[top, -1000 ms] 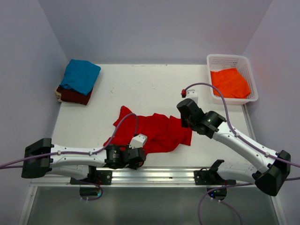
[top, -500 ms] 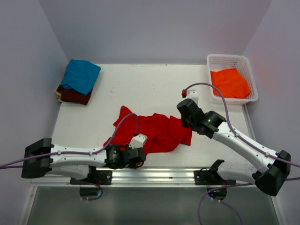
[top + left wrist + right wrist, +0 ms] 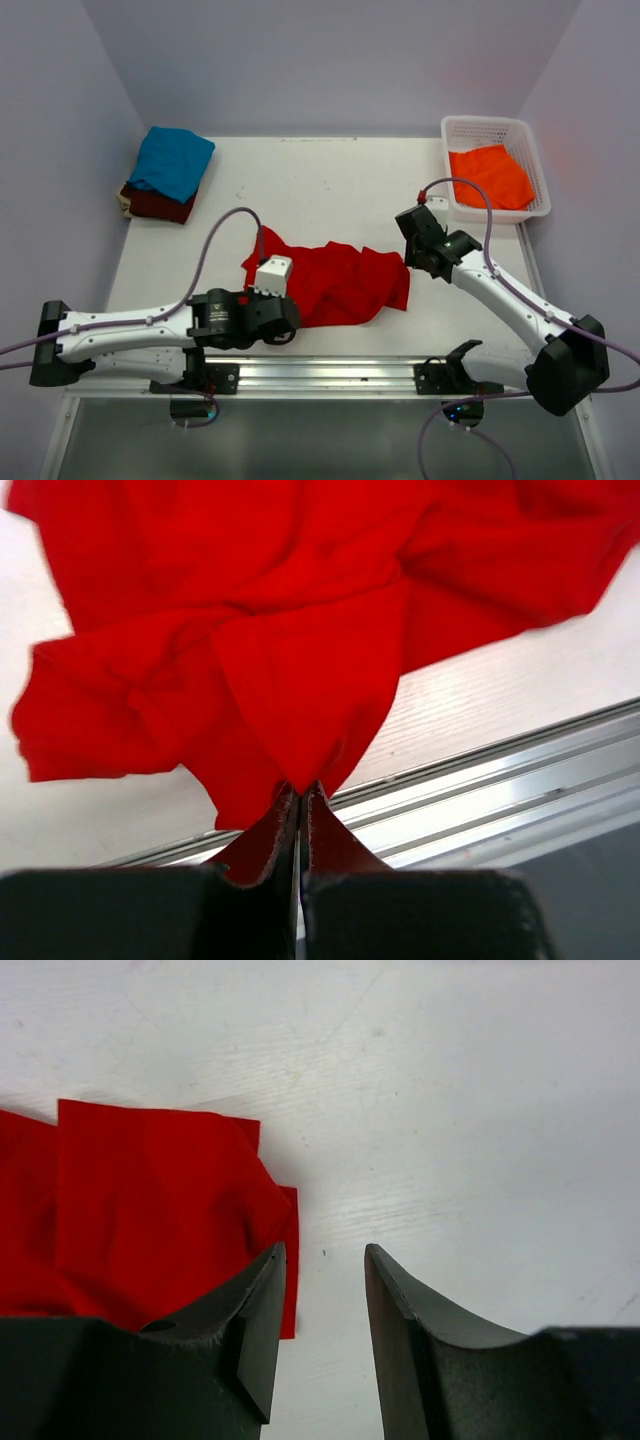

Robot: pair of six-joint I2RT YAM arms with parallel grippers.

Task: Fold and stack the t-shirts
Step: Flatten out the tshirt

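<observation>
A bright red t-shirt (image 3: pixel 345 280) lies crumpled at the table's near middle. My left gripper (image 3: pixel 290 320) is shut on a pointed fold of its near left edge, which shows in the left wrist view (image 3: pixel 301 792) with the red shirt (image 3: pixel 300 630) spreading beyond it. My right gripper (image 3: pixel 412 232) is open and empty just past the shirt's right corner; in the right wrist view (image 3: pixel 320 1255) the red corner (image 3: pixel 150 1190) lies beside and under the left finger. A teal shirt (image 3: pixel 172 160) lies folded on a maroon shirt (image 3: pixel 160 205) at the far left. An orange shirt (image 3: pixel 490 175) is in the basket.
The white lattice basket (image 3: pixel 495 122) stands at the far right corner. An aluminium rail (image 3: pixel 340 372) runs along the table's near edge, close behind the left gripper. Purple-grey walls close in the left, back and right sides.
My left gripper has moved up and left with the shirt's near left edge, drawing the loose left tail in. My right gripper has moved right, off the shirt's right corner.
</observation>
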